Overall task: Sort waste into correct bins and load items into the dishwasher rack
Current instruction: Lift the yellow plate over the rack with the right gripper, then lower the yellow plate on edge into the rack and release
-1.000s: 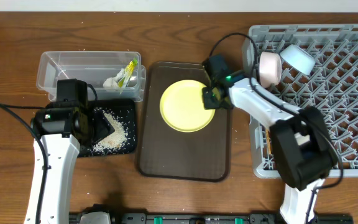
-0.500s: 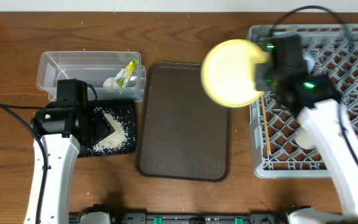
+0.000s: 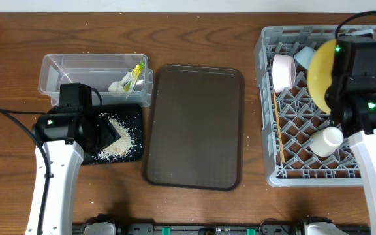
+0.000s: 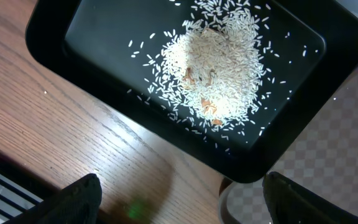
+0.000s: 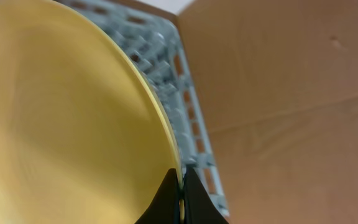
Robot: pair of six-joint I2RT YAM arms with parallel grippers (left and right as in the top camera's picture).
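Note:
My right gripper (image 5: 181,186) is shut on the rim of the yellow plate (image 3: 320,67), also large in the right wrist view (image 5: 67,118), and holds it on edge over the grey dishwasher rack (image 3: 292,166). The white bowl (image 3: 282,72), the light blue bowl (image 3: 303,57), a pale cup (image 3: 325,140) and the chopsticks (image 3: 278,134) lie in the rack. My left gripper (image 4: 179,199) is open and empty above the black tray (image 3: 132,116) of rice (image 4: 216,68). The clear tub (image 3: 64,68) holds the snack wrapper (image 3: 135,74) and the white tissue (image 3: 117,85).
A dark brown serving tray (image 3: 193,127) lies bare between the bins and the rack. A few rice grains lie on the wood (image 4: 45,93) beside the black tray. The rack reaches the table's right edge.
My right gripper lifted the yellow plate off the brown serving tray, carried it right and turned it on edge over the rack. The left arm has not moved.

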